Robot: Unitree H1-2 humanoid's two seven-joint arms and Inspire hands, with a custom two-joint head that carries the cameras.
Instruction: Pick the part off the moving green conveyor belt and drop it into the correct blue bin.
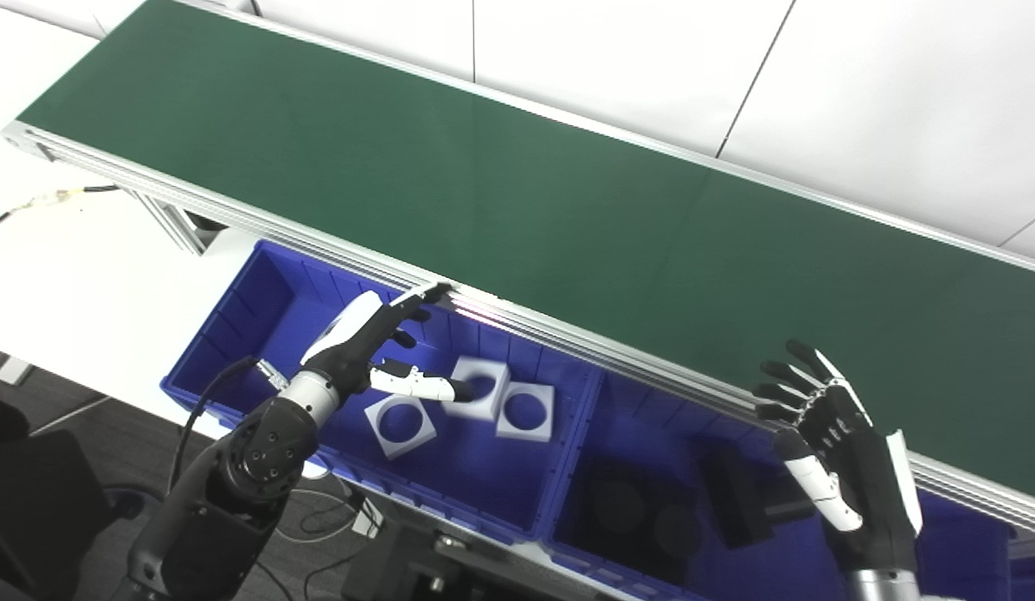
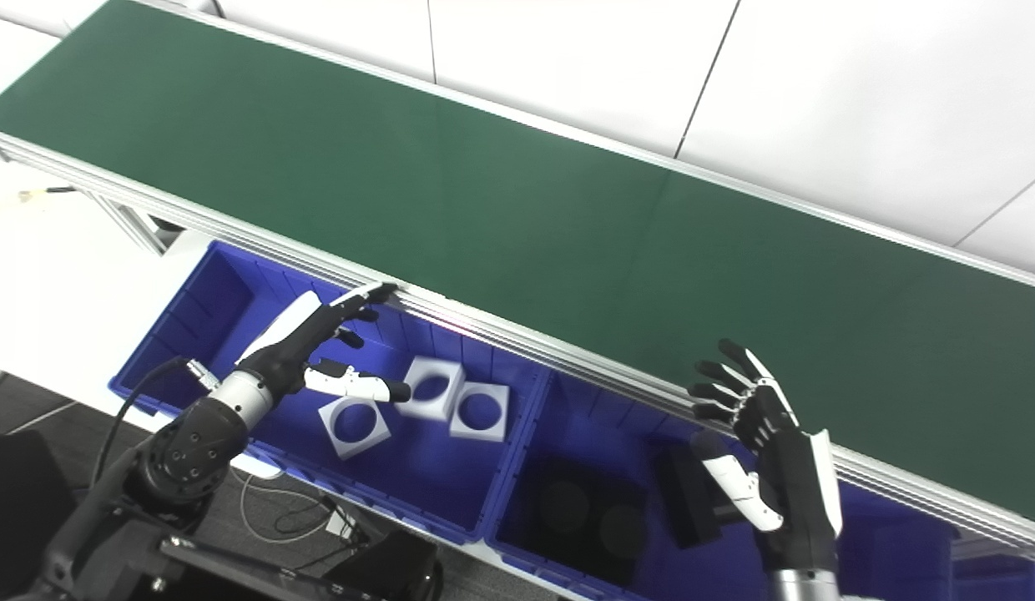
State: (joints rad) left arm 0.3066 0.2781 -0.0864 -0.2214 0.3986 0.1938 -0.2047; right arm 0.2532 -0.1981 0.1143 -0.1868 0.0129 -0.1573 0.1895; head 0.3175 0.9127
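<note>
The green conveyor belt (image 1: 501, 200) runs diagonally from upper left to lower right and carries no part in view. My left hand (image 1: 376, 342) hovers open over the left blue bin (image 1: 234, 309), fingertips near the belt's metal edge. Three white square parts with round holes (image 1: 463, 401) lie in that bin. My right hand (image 1: 835, 442) is open, fingers spread, above the right blue bin (image 1: 584, 509), which holds black parts (image 1: 734, 501). Neither hand holds anything.
The belt's aluminium rail (image 1: 567, 334) runs right above both bins. A white table (image 1: 75, 275) lies to the left, with cables (image 1: 334, 509) and a dark floor below the bins. White wall panels stand behind the belt.
</note>
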